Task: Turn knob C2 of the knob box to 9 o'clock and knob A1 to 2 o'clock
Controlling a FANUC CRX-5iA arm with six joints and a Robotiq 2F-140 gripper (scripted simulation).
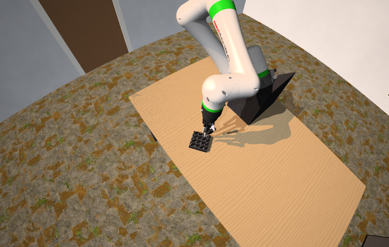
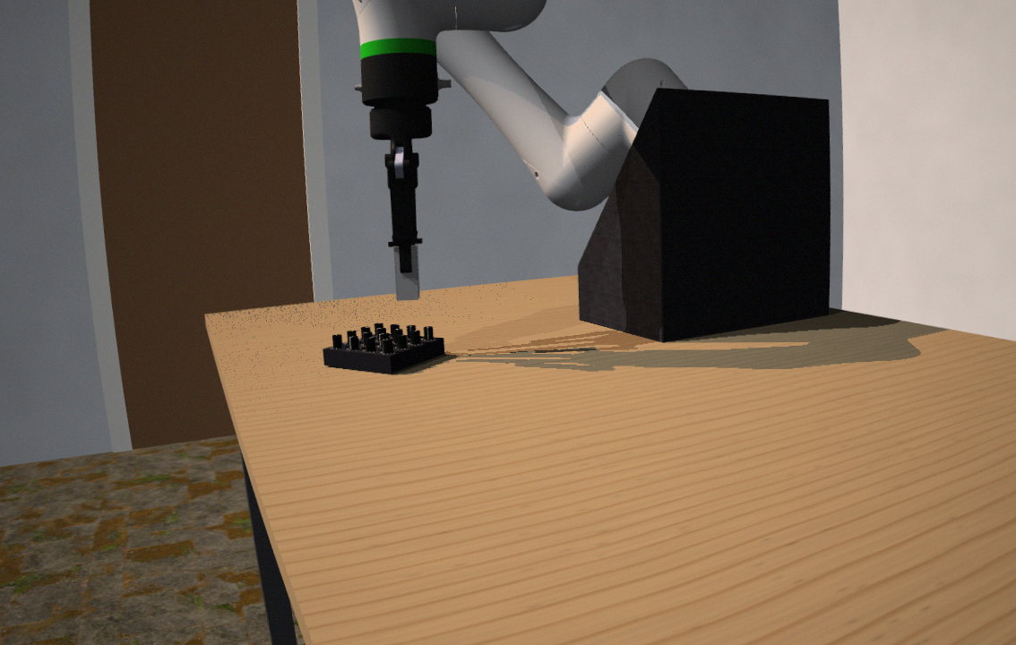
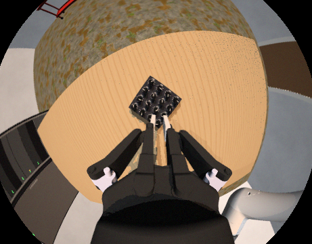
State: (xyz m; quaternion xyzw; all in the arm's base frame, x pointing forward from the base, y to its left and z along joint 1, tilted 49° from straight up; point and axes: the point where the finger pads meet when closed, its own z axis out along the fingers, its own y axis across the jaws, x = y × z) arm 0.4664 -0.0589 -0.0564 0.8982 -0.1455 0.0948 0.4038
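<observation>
The black knob box (image 1: pixel 197 149) (image 2: pixel 359 360) (image 3: pixel 152 89) stands flat on the table, with four rows of four black knobs. It looks turned like a diamond in the wrist view. My gripper (image 1: pixel 205 134) (image 2: pixel 407 297) (image 3: pixel 159 120) points straight down above the box's corner nearest the arm base. Its pale fingertips are a narrow gap apart with nothing between them, and clear of the knob tops. A corner knob (image 3: pixel 158 123) shows below the gap. Printed names, the socket and exact line directions are too small to read, so I cannot tell C2 or A1 apart.
The wooden table (image 1: pixel 282 184) (image 2: pixel 656 481) (image 3: pixel 213 68) carries the box near one long edge. The dark arm pedestal (image 1: pixel 241 108) (image 2: pixel 736 216) stands behind the gripper. A dark rack (image 3: pixel 24 163) and a red-framed object (image 3: pixel 65 7) are off the table.
</observation>
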